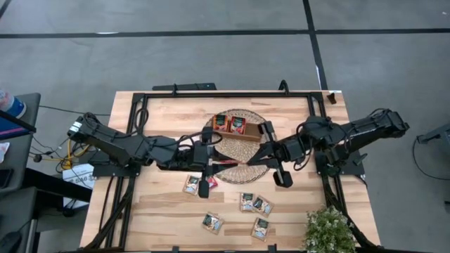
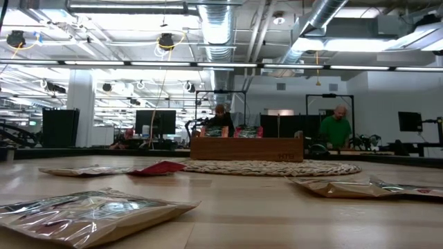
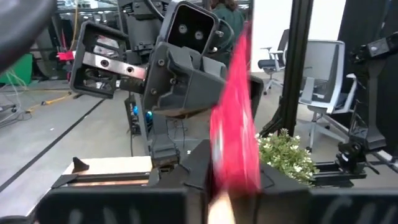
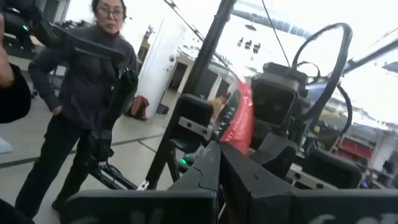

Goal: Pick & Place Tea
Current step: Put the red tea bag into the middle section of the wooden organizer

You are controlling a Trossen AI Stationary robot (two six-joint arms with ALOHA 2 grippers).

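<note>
A red tea sachet is held in the air over the round wicker mat, between my two grippers, which face each other. My left gripper comes from the table's left and my right gripper from the right; both are shut on the sachet. The wooden tray stands on the mat's far part with sachets in it. Several pale sachets and another red one lie flat on the table near the front. My left gripper has one edge of the red sachet between its two fingers, coming level from the table's left. The sachet stands on edge, clear of the mat. My right gripper pinches the sachet's opposite edge between its two fingers, coming nearly level from the table's right. The sachet stands upright above the fingertips, its printed face toward the camera, lifted clear of everything below.
A small potted plant stands at the table's front right corner. The black frame runs along the table's far edge and sides. People are in the room beyond the table, one close behind the left arm.
</note>
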